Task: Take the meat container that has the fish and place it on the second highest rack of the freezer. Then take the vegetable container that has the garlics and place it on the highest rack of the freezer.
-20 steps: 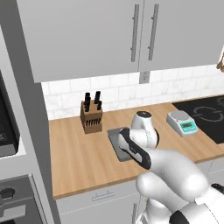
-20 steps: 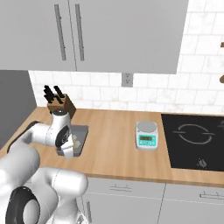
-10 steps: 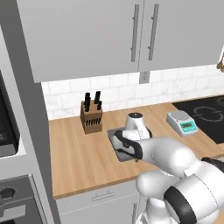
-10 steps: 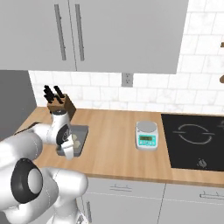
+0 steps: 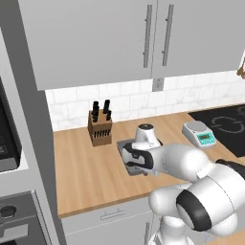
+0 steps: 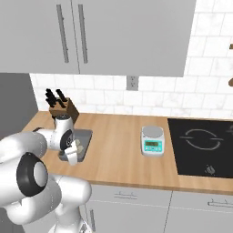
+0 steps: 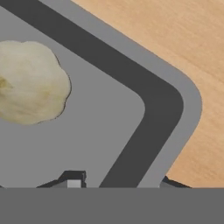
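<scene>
1. The vegetable container (image 5: 125, 146) sits on the wooden desk (image 5: 91, 177) at the centre of the left base view, just right of the knife block (image 5: 99, 128); much of the tray is hidden behind the arm, with its upper-left corner and left wall showing
2. In the right base view the same tray (image 6: 84, 135) lies at centre left, its far end visible above the robot's hand, with the knife block (image 6: 63, 107) just up and left of it
3. The garlics (image 6: 79, 146) show in the right base view as pale bulbs inside the tray, right beside the hand; in the hand view one bulb (image 7: 29, 82) lies on the tray floor at the left edge, apart from the walls
4. The hand view looks straight down on one rounded corner of the tray (image 7: 175, 109), grey rim and dark inner wall, with bare wood to the upper right
5. The gripper (image 7: 120, 180) is low over that corner: one finger tip rises inside the tray at lower centre, the other outside the wall at lower right, so the fingers stand apart on either side of the wall; I cannot tell whether they touch it
6. In the left base view the gripper (image 5: 135, 165) is at the near edge of the tray, under the bent wrist
7. A small kitchen scale (image 6: 152, 140) stands on the desk well to the right of the tray, between it and the black cooktop (image 6: 200, 145) at the right edge
8. Grey wall cabinets (image 5: 119, 38) with bar handles fill the top of both base views
</scene>
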